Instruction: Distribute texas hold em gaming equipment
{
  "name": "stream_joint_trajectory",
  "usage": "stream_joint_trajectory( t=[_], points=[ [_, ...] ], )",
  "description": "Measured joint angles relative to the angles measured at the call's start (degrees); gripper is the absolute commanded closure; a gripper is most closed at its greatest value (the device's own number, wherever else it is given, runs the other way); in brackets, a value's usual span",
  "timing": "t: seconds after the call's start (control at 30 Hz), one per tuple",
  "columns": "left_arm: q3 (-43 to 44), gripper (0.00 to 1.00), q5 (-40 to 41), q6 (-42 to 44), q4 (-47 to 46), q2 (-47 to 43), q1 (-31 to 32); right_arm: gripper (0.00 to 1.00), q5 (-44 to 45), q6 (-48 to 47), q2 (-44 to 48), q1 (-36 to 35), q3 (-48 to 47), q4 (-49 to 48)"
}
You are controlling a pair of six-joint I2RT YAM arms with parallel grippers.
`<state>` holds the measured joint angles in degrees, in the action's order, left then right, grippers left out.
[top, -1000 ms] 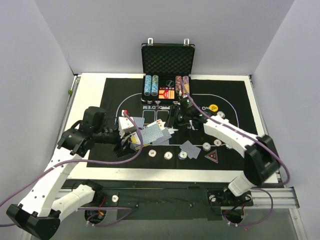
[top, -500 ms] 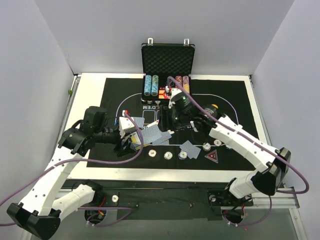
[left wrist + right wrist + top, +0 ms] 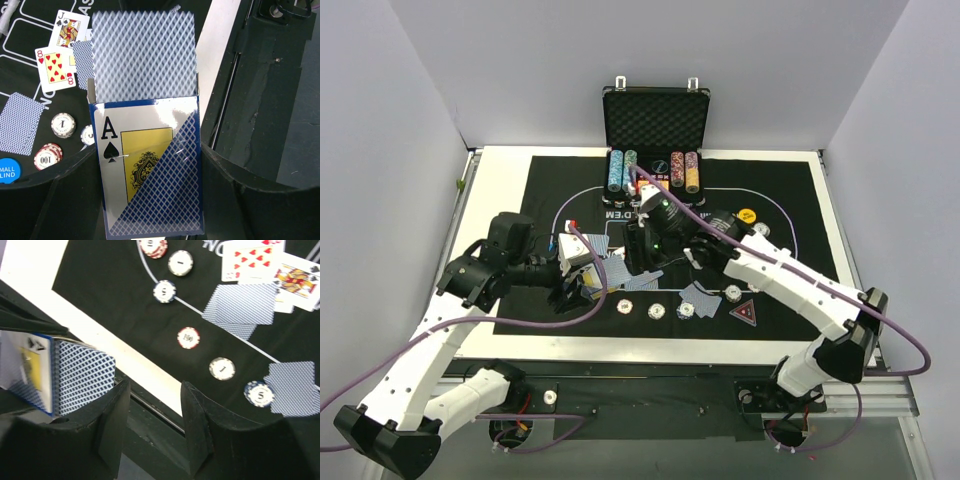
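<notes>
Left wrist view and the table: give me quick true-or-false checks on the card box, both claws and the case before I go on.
1. The left claw is shut on the card box. True.
2. No cards stick out of the box. False: a stack of cards juts from its open top.
3. The right claw grips a card. False: it is open and empty.
4. An eight of hearts lies face up on the mat. True.
5. The case is closed. False: its lid stands up.
</notes>
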<state>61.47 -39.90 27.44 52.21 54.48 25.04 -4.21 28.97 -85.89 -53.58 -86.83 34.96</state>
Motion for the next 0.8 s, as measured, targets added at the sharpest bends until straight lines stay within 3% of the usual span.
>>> stream_joint_trajectory(
  t=[0.3, 0.43, 0.53, 0.63, 0.8],
  points=[
    [0.00, 0.97, 0.50, 0.00, -0.22, 0.35, -0.02, 0.61, -0.35, 2.05, -6.10, -4.13, -1.86, -1.73],
    [-1.07, 0.97, 1.09, -0.42, -0.85, 0.09, -0.09, 0.47, -0.02, 2.25, -6.43, -3.56, -1.86, -1.62],
    [-4.46, 0.97, 2.19, -2.62, -2.71, -0.68, -1.55, 0.43, -0.13, 2.25, -5.11, -1.38, -1.03, -1.92],
    [-7.91, 0.95, 3.63, -5.20, -4.24, -0.83, -6.86, 0.43, -0.04, 2.19, -0.85, 3.67, 2.34, -2.03],
    [-11.54, 0.89, 4.42, -7.26, -7.98, 1.51, -21.49, 0.43, 0.76, 1.95, 8.33, 12.96, 7.61, -1.70]
  ],
)
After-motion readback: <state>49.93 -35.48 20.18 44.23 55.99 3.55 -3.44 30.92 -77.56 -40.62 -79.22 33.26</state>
